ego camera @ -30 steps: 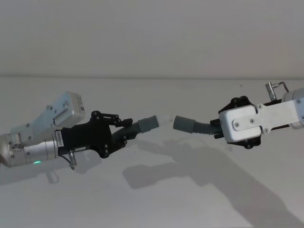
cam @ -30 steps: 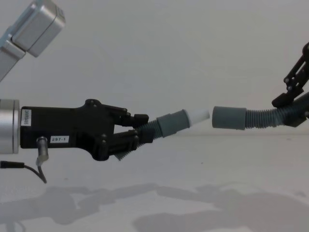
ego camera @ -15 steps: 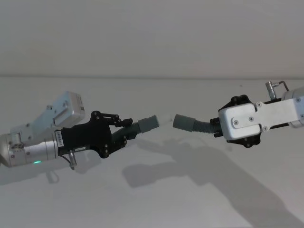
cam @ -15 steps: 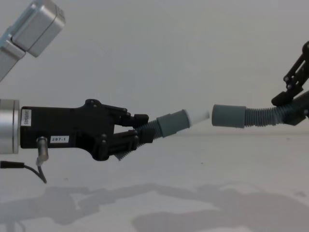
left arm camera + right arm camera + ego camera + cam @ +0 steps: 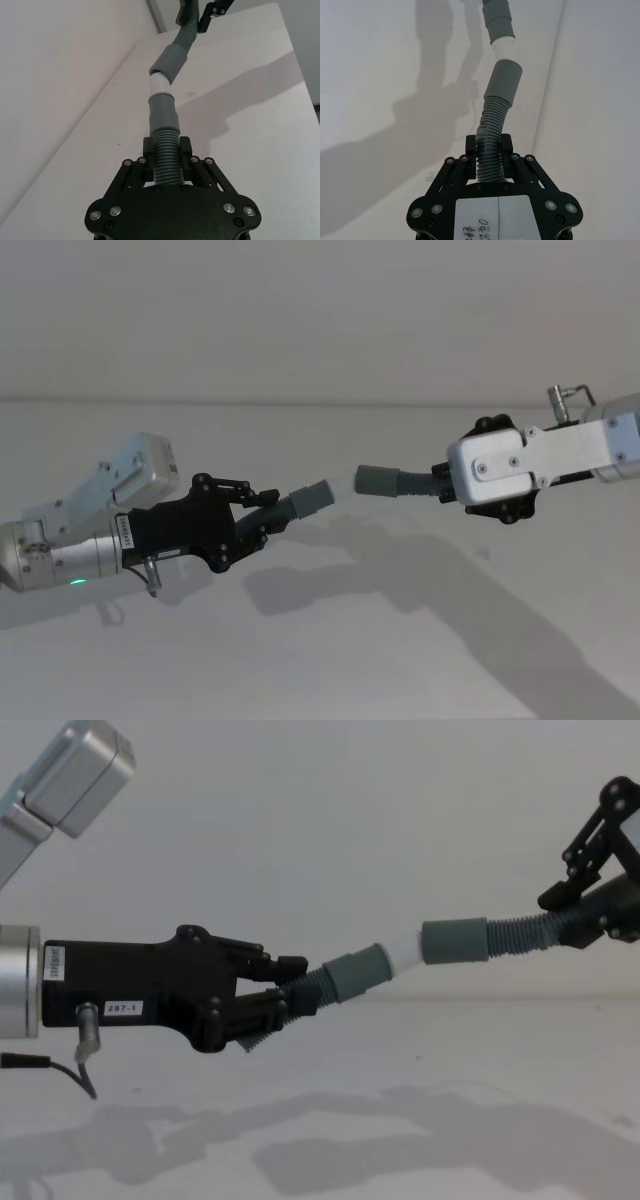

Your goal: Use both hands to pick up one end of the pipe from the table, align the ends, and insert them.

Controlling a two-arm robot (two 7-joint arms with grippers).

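The pipe — two grey ribbed flexible hose pieces with smooth cuffs — is held in the air above the plain white matte table (image 5: 330, 660), one piece in each gripper.

The left black mechanical gripper (image 5: 290, 988), reaching in from the left on its silver-grey arm, has its finger-like jaws clamped around the ribbed body of the short hose piece (image 5: 335, 979). That piece angles up and to the right, ending in a smooth grey cuff with a narrow white tip (image 5: 402, 956).

The right black mechanical gripper (image 5: 585, 915) comes in from the right, higher up, and is closed on the ribbed body of the longer hose piece (image 5: 515, 933). Its wider smooth grey cuff (image 5: 454, 941) points left toward the other piece.

In the chest view the white tip meets the mouth of the wider cuff, with most of the tip showing between the two grey cuffs. In the left wrist view the two pieces (image 5: 165, 150) (image 5: 186, 37) meet at a slight angle — whether the tip is inside the cuff, I cannot tell. Their shadows fall on the table below.
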